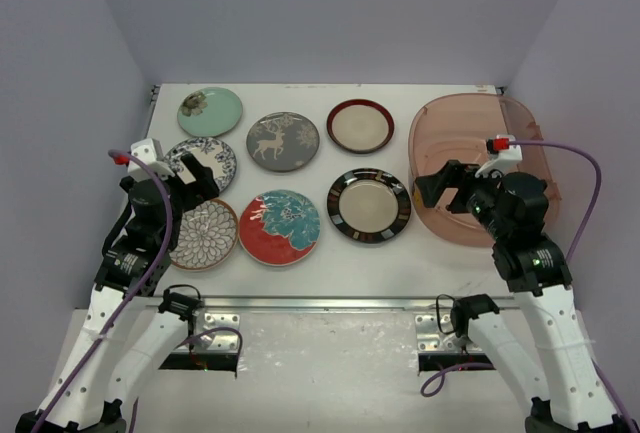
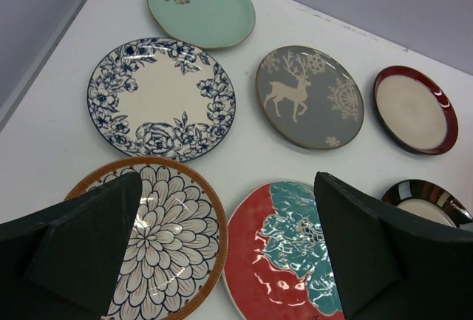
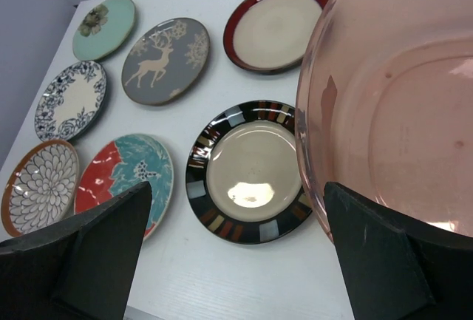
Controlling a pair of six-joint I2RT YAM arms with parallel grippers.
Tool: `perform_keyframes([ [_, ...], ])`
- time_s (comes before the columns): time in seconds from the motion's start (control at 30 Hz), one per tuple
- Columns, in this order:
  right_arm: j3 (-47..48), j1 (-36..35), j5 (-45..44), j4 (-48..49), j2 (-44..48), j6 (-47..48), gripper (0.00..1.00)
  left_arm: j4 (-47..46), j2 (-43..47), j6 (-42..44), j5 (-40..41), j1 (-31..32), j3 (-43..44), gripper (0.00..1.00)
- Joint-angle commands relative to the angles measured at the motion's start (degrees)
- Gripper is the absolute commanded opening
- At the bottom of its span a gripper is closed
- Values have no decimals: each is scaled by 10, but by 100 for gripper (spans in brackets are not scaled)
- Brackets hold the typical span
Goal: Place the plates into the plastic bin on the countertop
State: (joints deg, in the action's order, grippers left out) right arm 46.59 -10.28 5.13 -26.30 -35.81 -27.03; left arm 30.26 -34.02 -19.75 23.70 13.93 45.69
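Observation:
Several plates lie flat on the white countertop: mint green, grey deer, maroon-rimmed, blue-white, brown-white petal, red-teal floral and black-rimmed. The pinkish plastic bin stands at the right with no plate showing in it. My left gripper is open and empty, hovering over the blue-white plate. My right gripper is open and empty above the bin's left rim, beside the black-rimmed plate.
Lavender walls close in the countertop at the left, back and right. A metal front edge runs along the near side. Purple cables loop off both wrists.

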Motion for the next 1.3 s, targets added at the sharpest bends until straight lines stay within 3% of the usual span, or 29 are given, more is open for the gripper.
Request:
perform_keyframes([
  [0.0, 16, -2, -9, 14, -8, -7, 99, 0, 4, -11, 33, 5, 19, 100],
  [0.1, -3, -2, 26, 64, 3, -16, 99, -3, 7, -15, 39, 5, 16, 100],
  [0.23, -48, -2, 189, 210, -6, -90, 99, -6, 4, -19, 42, 5, 12, 100],
  [0.3, -41, -3, 293, 333, -92, -174, 99, -7, 2, -24, 42, 5, 11, 100],
  [0.37, -15, -47, 336, 401, -171, -230, 99, -6, 1, -28, 47, 5, 11, 100],
  [0.47, 117, -209, 244, 372, -349, -131, 99, -4, 7, -43, 71, 1, 8, 100],
  [0.53, 236, -266, 210, 352, -460, -100, 99, -7, 9, -43, 76, -8, 8, 100],
  [0.6, 283, -279, 203, 394, -557, -153, 99, -3, 9, -42, 83, -21, 8, 100],
  [0.77, 453, -307, 124, 382, -813, -234, 99, -6, 19, -45, 79, -26, 4, 100],
  [0.97, 683, -339, 21, 289, -1027, -268, 99, -10, -1, -38, 67, -31, 6, 100],
  [1.1, 810, -344, 13, 265, -1141, -298, 97, -9, -2, -37, 61, -32, 5, 100],
  [1.27, 810, -357, 3, 281, -1182, -304, 88, -12, 3, -36, 57, -31, 3, 100],
])
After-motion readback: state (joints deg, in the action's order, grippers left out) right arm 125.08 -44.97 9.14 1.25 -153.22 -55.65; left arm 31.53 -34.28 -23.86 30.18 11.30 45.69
